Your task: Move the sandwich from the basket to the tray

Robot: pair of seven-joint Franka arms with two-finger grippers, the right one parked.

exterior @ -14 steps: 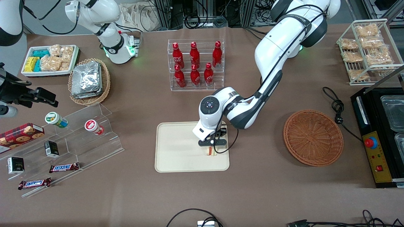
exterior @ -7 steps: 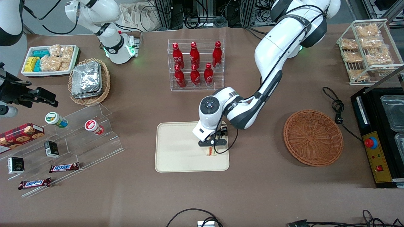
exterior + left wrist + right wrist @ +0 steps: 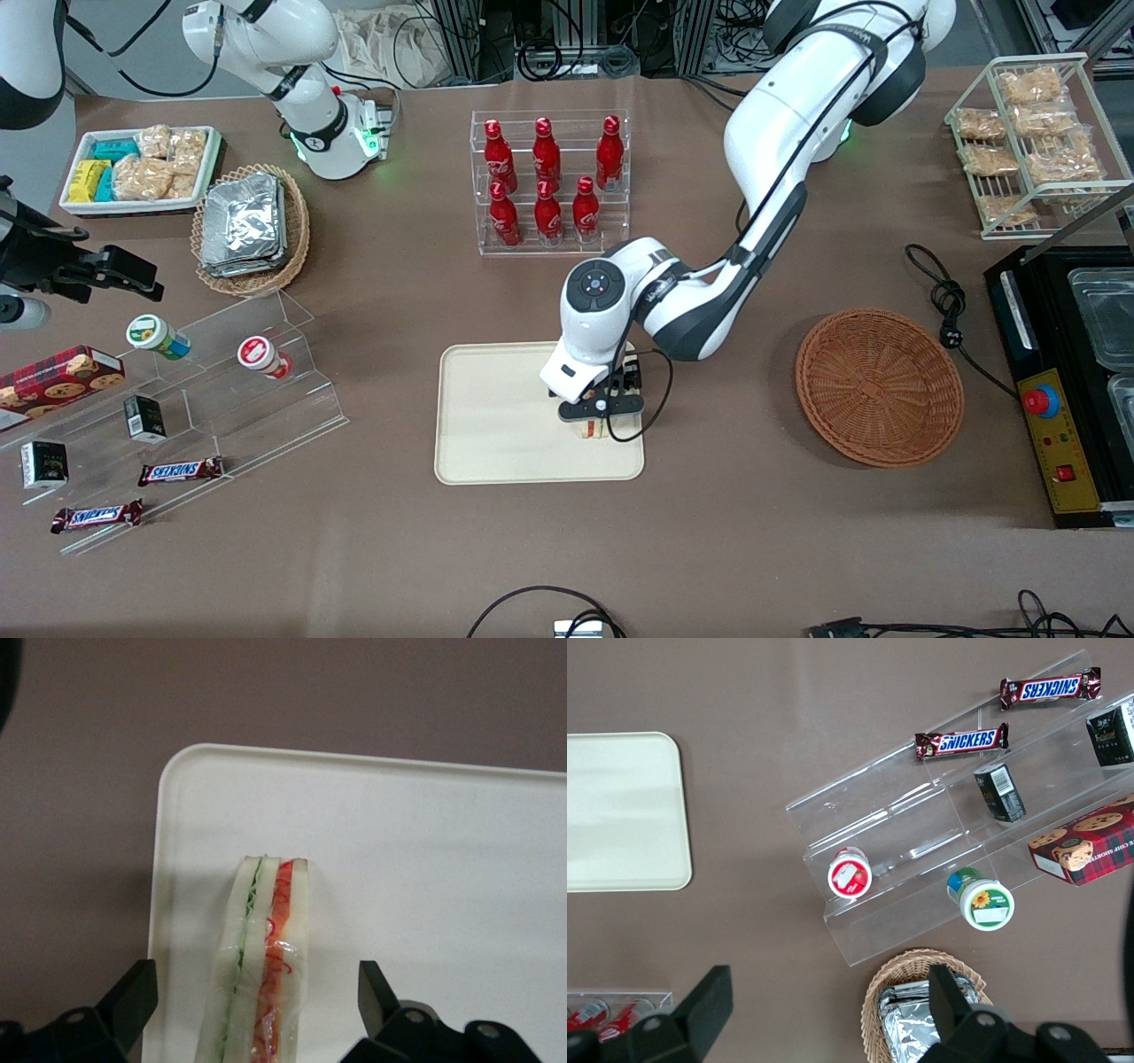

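The sandwich (image 3: 591, 429), a clear-wrapped wedge of white bread with green and red-orange layers, stands on its edge on the cream tray (image 3: 496, 425), near the tray's corner closest to the basket. It shows close up in the left wrist view (image 3: 264, 957). My left gripper (image 3: 595, 416) hangs just above it, open, with one black finger (image 3: 133, 997) on each side and a clear gap to the bread. The reddish-brown wicker basket (image 3: 879, 386) sits empty toward the working arm's end of the table.
A clear rack of red bottles (image 3: 549, 182) stands farther from the camera than the tray. A clear stepped shelf (image 3: 221, 390) with snacks lies toward the parked arm's end. A tan basket of foil packets (image 3: 251, 226), a black cable (image 3: 948, 306) and a black appliance (image 3: 1063, 390) are also on the table.
My gripper has risen a little off the sandwich, which stays on the tray. The elbow has shifted slightly.
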